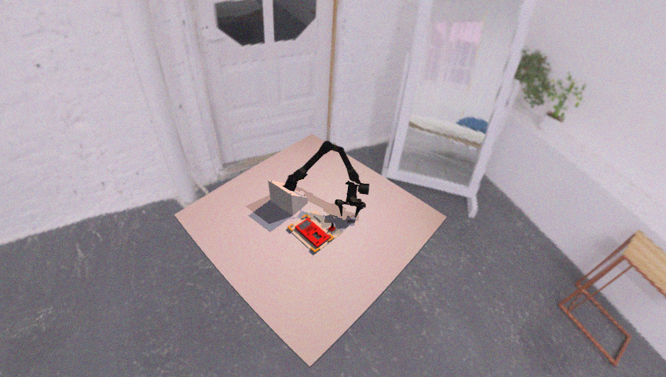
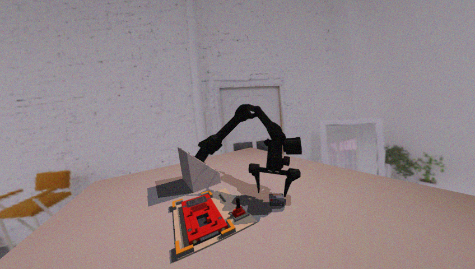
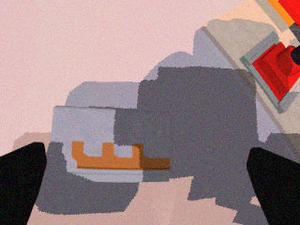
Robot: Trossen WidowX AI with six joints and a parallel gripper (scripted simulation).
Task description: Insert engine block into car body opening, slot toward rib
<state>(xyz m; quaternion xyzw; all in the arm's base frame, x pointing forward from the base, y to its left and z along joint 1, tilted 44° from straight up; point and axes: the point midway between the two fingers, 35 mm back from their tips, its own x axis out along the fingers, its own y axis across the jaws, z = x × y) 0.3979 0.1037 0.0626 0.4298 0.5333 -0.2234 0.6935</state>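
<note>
The engine block (image 1: pixel 351 221) (image 2: pixel 276 201) (image 3: pixel 84 124) is a small grey block on the table, right of the board. An orange comb-shaped mark on its upper face shows in the wrist view; a dark, detailed side shows in the exterior view. My gripper (image 1: pixel 349 215) (image 2: pixel 271 194) (image 3: pixel 150 157) is open and empty above the block, which sits off centre, nearer the left finger in the wrist view. The red car body (image 1: pixel 308 228) (image 2: pixel 200 230) lies between orange corner pieces, its dark opening (image 2: pixel 201 219) uncovered. I cannot make out the slot side or the rib.
A beige board (image 2: pixel 178 223) (image 3: pixel 234 37) carries the car body. On its right side stands a red part with a black upright knob (image 1: pixel 331 228) (image 2: pixel 237 213) (image 3: pixel 269 70). A small dark pin (image 2: pixel 222 197) lies behind it. A grey wedge-shaped panel (image 1: pixel 280 198) (image 2: pixel 201 175) stands near the arm base.
</note>
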